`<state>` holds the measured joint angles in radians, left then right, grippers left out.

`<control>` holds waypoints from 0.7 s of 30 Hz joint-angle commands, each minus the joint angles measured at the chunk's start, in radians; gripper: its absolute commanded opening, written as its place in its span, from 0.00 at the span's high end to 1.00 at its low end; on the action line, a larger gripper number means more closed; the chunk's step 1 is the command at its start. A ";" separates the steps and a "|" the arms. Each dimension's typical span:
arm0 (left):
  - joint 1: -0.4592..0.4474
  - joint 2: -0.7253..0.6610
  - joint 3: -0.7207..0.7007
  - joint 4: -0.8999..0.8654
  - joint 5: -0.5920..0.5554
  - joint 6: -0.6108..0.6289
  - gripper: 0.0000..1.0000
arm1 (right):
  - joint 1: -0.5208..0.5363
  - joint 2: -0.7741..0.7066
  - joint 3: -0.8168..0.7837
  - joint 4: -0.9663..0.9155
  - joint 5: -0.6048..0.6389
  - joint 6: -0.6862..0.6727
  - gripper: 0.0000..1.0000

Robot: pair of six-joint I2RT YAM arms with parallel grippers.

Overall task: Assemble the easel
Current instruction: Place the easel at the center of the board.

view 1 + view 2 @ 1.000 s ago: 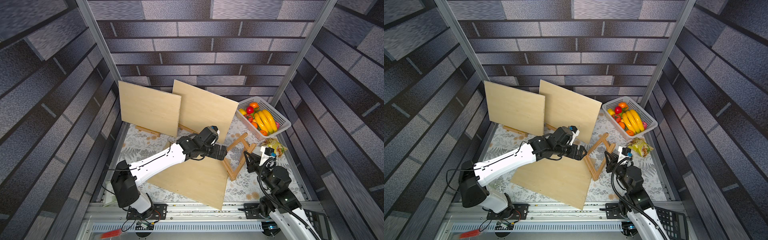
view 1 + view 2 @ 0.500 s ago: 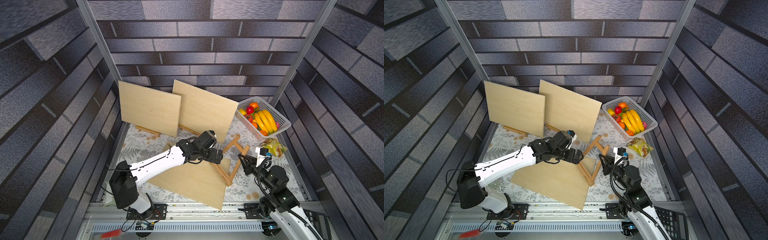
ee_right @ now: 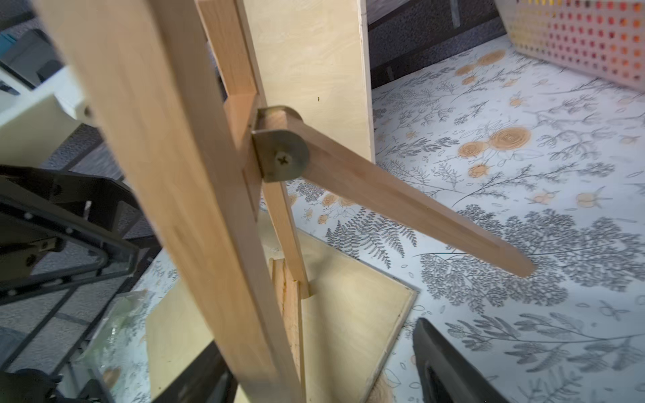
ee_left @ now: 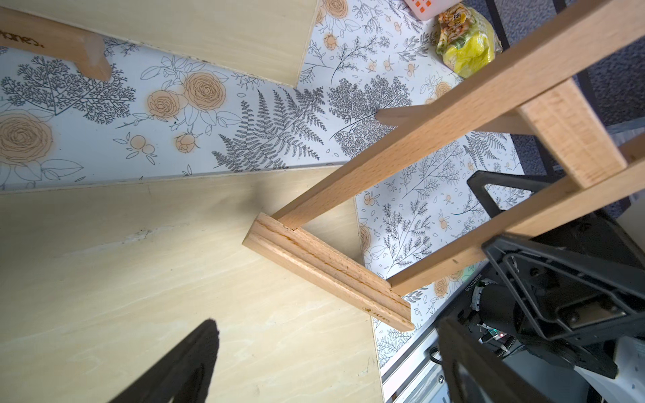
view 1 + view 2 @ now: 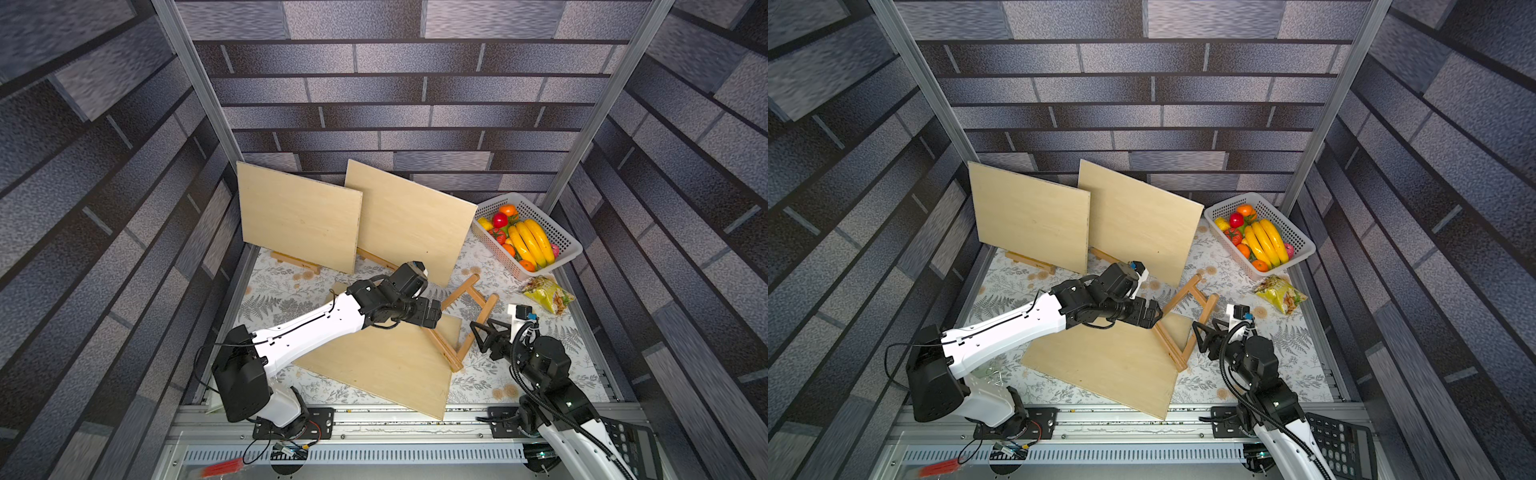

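Now, the right gripper (image 5: 478,336) stood wide, straddling one leg (image 3: 195,174) of the easel (image 5: 474,291) without gripping. The left gripper (image 5: 435,316), even wider, hovered above its ledge (image 4: 328,272) on the flat board (image 5: 374,365). Its long axis ran toward the basket (image 5: 575,248).

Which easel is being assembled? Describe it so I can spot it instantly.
From the fruit basket, come toward the camera to the flat board. The wooden easel rests with its ledge on that board's edge. Unlike the back easels, it carries no board.
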<state>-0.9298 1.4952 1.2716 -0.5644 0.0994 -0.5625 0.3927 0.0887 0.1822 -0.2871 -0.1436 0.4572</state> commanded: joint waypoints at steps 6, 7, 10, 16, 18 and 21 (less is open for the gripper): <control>0.044 -0.064 -0.035 0.025 -0.003 0.006 0.00 | 0.008 0.054 0.254 -0.399 0.169 0.179 0.00; 0.049 -0.071 -0.041 0.030 0.000 0.007 0.00 | 0.008 0.089 0.293 -0.447 0.189 0.205 0.00; 0.069 -0.090 -0.059 0.037 0.010 0.014 0.00 | 0.008 0.176 0.421 -0.517 0.186 0.240 0.00; 0.115 -0.129 -0.101 0.056 0.035 0.020 0.00 | 0.008 0.201 0.628 -0.681 0.312 0.463 0.00; 0.132 -0.139 -0.113 0.059 0.044 0.018 0.00 | 0.008 0.244 0.705 -0.830 0.379 0.603 0.00; 0.156 -0.154 -0.131 0.069 0.062 0.017 0.00 | 0.008 0.375 0.792 -0.909 0.336 0.676 0.00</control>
<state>-0.7914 1.3754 1.1629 -0.5137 0.1341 -0.5606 0.3927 0.3614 0.9203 -1.0164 0.1566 0.9665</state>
